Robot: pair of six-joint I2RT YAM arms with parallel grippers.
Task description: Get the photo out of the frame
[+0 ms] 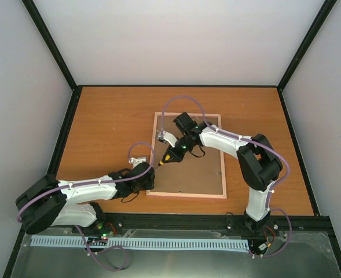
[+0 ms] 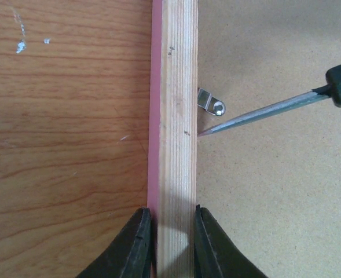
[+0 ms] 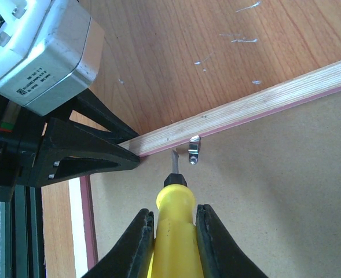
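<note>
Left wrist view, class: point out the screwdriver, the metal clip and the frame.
screwdriver (image 2: 263, 113), left wrist view, mid steel shaft.
metal clip (image 2: 211, 103), left wrist view, its middle.
frame (image 2: 179, 69), left wrist view, bare wooden rail.

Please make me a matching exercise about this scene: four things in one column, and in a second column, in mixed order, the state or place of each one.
Things
1. left end effector
2. right end effector
3. metal clip
4. backing board

States or places
A. brown, lying inside the frame
B. shut on the yellow screwdriver
C. at the frame's inner edge, close to the screwdriver tip
D. shut on one rail of the frame

Pairs: 1-D, 2-B, 3-C, 4-A
</note>
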